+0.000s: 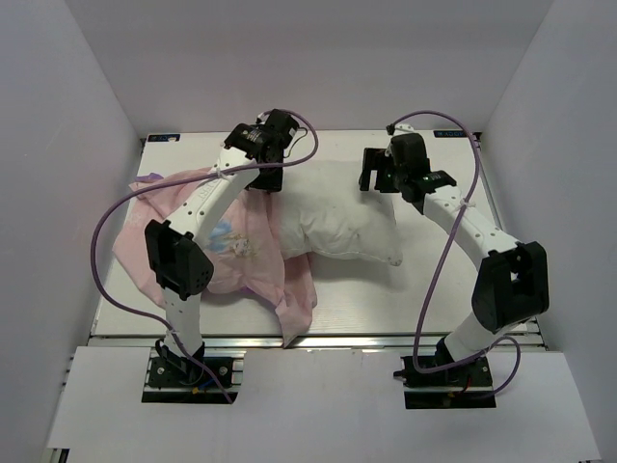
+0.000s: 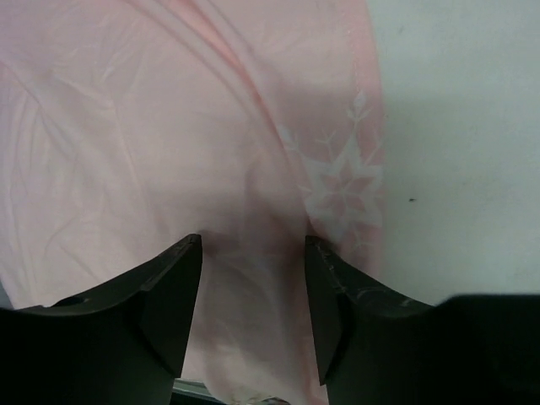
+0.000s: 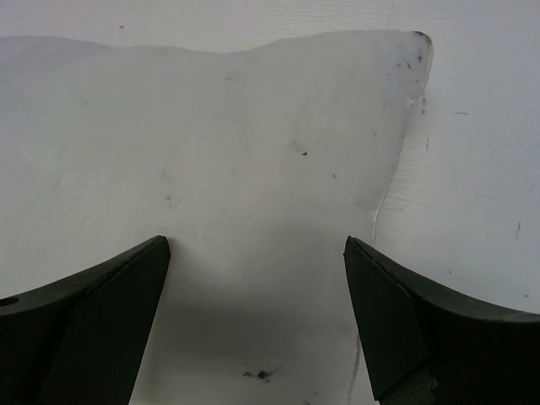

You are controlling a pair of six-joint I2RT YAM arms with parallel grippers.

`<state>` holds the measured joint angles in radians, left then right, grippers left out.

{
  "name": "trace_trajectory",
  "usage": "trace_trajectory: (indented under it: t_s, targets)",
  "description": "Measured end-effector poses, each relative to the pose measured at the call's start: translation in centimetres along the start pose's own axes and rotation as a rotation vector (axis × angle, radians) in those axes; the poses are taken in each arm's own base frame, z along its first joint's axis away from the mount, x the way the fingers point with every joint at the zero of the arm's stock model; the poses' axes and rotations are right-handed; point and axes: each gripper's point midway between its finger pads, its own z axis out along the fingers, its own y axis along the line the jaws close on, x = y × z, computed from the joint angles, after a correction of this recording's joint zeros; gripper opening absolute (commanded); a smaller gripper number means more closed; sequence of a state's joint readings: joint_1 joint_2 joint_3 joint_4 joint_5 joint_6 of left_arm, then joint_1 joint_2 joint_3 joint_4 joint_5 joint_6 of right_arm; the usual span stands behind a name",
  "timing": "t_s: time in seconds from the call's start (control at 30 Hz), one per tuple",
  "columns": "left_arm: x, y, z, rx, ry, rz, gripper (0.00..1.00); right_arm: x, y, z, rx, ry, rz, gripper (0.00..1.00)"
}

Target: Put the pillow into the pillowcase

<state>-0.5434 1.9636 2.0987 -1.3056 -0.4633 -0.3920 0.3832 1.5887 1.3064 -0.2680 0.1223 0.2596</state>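
- The white table fills the floor of the white-walled booth, and both task things lie on it.
- The pillow lies across the middle of the table, plump and plain white with a few dark specks. Nearly all of it is uncovered. Its left end meets the pillowcase, and I cannot tell whether that end is tucked inside.
- The pillowcase lies crumpled on the left part of the table, pale pink face up. A faint cartoon print shows on it, and one flap trails toward the near edge.
- The left arm reaches over the pillowcase to its far side. The right arm bends in toward the pillow's far right end.
- The right gripper hangs over the pillow near its right corner with its jaws spread wide, gripping nothing. Whether the tips touch the fabric I cannot tell.
- The left gripper hangs over the pink cloth by its edge. Its jaws are partly apart with a clear gap, the cloth lies under that gap, and I see nothing pinched.
- A purple cable loops out from each arm.
- A pale snowflake shows through the cloth just beyond the left gripper's fingers, beside the white pillow.
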Motion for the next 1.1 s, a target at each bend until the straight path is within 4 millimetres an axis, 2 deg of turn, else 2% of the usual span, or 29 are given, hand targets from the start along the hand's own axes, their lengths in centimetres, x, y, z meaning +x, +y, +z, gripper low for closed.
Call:
trace_trajectory:
  t_s: [0.03,0.2,0.3,0.53,0.67,0.93,1.0,1.03,1.1]
  targets:
    - [0.3,0.1,0.1,-0.004,0.009,0.009,0.68,0.0,0.2,0.2,-0.012,0.005,0.002,0.89]
    - [0.5,0.1,0.0,0.001,0.02,0.016,0.72,-0.4,0.8,0.4,-0.037,0.005,0.004,0.89]
    - [0.3,-0.6,-0.2,0.043,0.019,0.007,0.73,-0.4,0.8,0.3,-0.04,0.004,0.004,0.89]
    - [-1.2,-3.7,-2.7,0.264,-0.041,-0.037,0.75,-0.7,0.7,-0.7,-0.041,-0.019,0.005,0.89]
    - [-1.4,-3.8,-3.5,0.29,-0.059,-0.043,0.71,-0.7,0.4,-0.9,-0.025,-0.025,0.006,0.89]
    - [0.4,-3.0,-1.2,0.196,0.01,-0.016,0.68,-0.2,-0.9,-0.7,0.004,-0.015,0.032,0.89]
    - [1.0,-2.9,-0.8,0.184,0.028,-0.008,0.61,0.6,-1.5,-0.5,0.018,0.003,0.042,0.89]
    - [1.1,-2.9,-0.7,0.181,0.031,-0.005,0.49,1.0,-1.8,-0.4,0.024,0.013,0.048,0.89]
    - [1.1,-2.9,-0.5,0.176,0.033,-0.006,0.33,1.7,-2.3,-0.3,0.033,0.029,0.062,0.89]
